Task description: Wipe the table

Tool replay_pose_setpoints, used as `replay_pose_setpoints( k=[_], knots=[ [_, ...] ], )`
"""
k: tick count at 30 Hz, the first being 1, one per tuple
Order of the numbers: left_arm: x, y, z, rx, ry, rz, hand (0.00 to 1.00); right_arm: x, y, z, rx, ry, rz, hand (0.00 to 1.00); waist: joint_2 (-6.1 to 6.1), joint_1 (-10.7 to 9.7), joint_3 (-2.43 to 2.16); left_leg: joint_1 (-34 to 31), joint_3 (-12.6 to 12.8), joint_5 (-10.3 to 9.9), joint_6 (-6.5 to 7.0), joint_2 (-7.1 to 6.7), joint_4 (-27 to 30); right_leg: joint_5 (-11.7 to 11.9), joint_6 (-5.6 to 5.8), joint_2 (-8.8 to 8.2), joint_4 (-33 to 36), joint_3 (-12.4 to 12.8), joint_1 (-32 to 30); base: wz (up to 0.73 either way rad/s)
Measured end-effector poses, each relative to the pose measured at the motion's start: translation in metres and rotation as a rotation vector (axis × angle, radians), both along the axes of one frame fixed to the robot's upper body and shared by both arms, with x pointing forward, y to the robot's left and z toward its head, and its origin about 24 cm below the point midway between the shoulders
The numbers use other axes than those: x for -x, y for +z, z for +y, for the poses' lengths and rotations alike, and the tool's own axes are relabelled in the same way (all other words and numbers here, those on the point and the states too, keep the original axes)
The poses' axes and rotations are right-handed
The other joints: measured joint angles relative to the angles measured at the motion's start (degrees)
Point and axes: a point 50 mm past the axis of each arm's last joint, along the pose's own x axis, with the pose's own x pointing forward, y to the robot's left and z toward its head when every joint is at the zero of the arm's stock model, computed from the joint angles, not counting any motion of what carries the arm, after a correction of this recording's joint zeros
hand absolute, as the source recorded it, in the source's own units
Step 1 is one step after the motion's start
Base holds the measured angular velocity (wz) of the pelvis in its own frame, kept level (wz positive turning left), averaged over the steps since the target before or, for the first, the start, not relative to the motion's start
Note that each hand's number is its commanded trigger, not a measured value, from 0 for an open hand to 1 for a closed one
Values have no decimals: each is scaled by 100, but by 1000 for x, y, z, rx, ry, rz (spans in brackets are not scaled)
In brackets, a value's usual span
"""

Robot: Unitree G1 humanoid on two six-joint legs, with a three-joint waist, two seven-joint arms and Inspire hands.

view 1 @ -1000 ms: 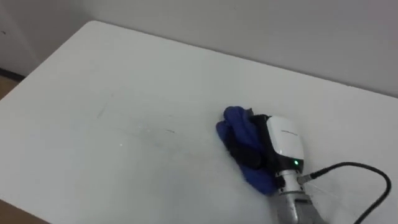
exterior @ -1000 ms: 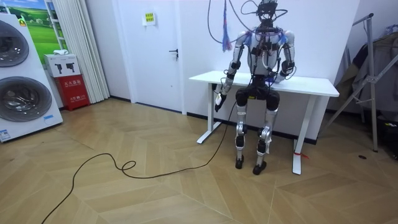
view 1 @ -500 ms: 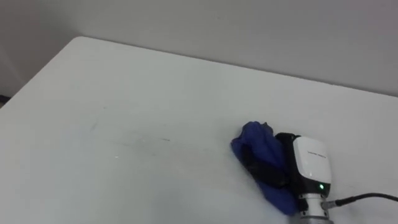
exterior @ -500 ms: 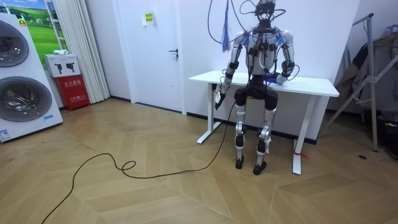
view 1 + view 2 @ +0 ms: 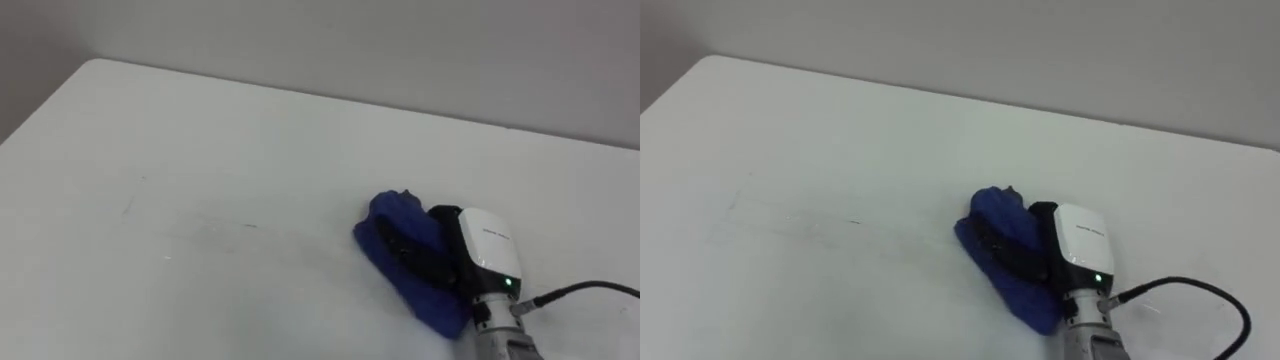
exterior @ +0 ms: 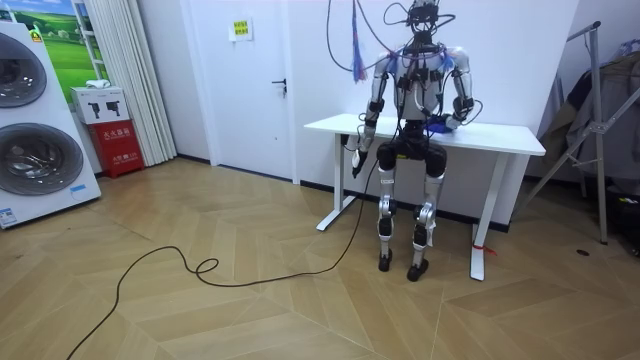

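Fingers point(image 5: 416, 250) of our right hand point(image 5: 487, 255) are dark and curl into the bunched blue cloth point(image 5: 395, 225), gripping it against the white table point(image 5: 200, 150). The hand comes in from our lower right, its white back up, with a small green light lit near the wrist. Folds of the cloth bulge out on both sides of the fingers and ahead of them, towards our left. Beyond the cloth, further left, a few faint streaks point(image 5: 215, 226) show on the tabletop. The table's far edge meets a plain grey wall point(image 5: 400, 40). In the room view we stand upright at the table's long side, facing that wall. Our left hand point(image 6: 352, 163) hangs low beside the table's end at the room view's left.
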Motion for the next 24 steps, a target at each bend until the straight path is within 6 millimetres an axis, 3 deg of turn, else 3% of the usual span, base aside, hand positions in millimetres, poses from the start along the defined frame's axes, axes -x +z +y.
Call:
replay_pose_setpoints(
  k=[2,6,10,16,24],
  knots=[
    [-1,0,0,1,1,-3,0,-3,7,2,-9,8,-14,0,-10,-52,-5,0,13,0,0,1,-11,0,0,0,2,7,-9,-2],
    [-1,0,0,12,-4,-7,0,-14,33,1,-54,3,-107,0,46,-128,31,28,128,1,1,16,-34,0,0,17,8,135,-10,-14],
    [5,0,2,15,0,-3,0,-22,55,-15,-149,-85,-196,0,43,-145,26,60,242,-21,-1,32,-91,0,0,44,13,315,-72,-18],
    [24,-1,12,-2,84,17,0,-26,94,-42,-252,-198,-369,0,5,-342,2,49,253,-23,-3,32,-115,0,1,46,-1,324,-86,-2],
    [38,-1,16,2,109,28,0,-24,107,-64,-395,-290,-414,0,-32,-584,-10,94,302,-53,-1,43,-120,-5,8,59,30,401,-98,-5]
  ],
)
